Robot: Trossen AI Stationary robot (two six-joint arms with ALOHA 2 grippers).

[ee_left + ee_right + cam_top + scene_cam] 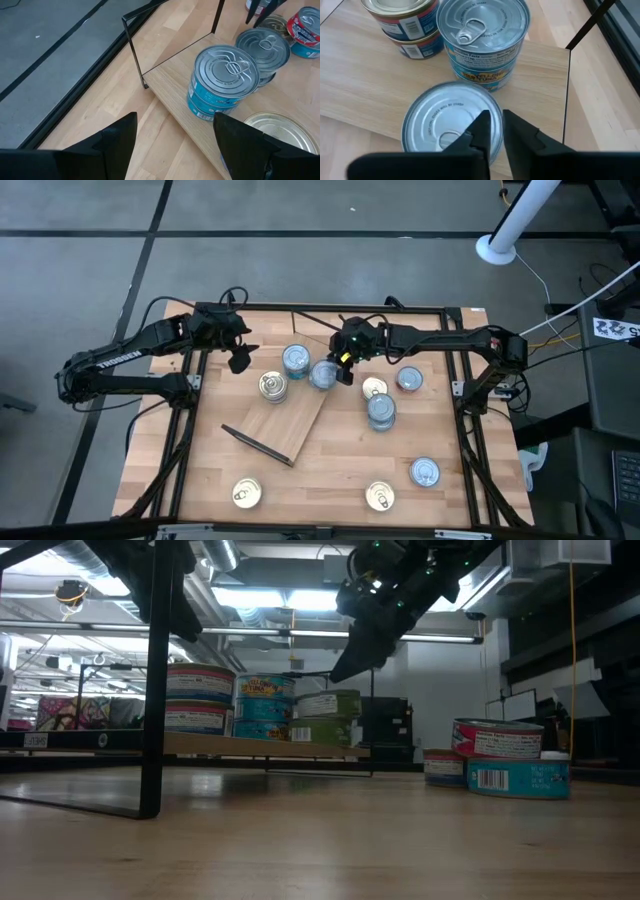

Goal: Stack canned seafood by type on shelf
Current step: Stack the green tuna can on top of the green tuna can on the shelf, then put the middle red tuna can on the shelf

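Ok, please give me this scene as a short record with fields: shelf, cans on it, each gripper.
shelf: wooden shelf raised above the table on a black metal frame
cans on shelf: three stacks, the blue-label stack, the gold-lidded stack, the silver-topped stack
right gripper: above the silver-topped stack, fingers nearly together, holding nothing
left gripper: near the shelf edge, fingers open, empty

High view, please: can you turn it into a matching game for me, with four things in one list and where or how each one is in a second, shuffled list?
Things
1. left gripper
2. right gripper
3. red-labelled can
4. shelf

States
A. on the tabletop, off the board
B. above a silver-topped can
C. fingers wide apart, holding nothing
D. bearing several cans

Pairs: 1-C, 2-B, 3-A, 4-D
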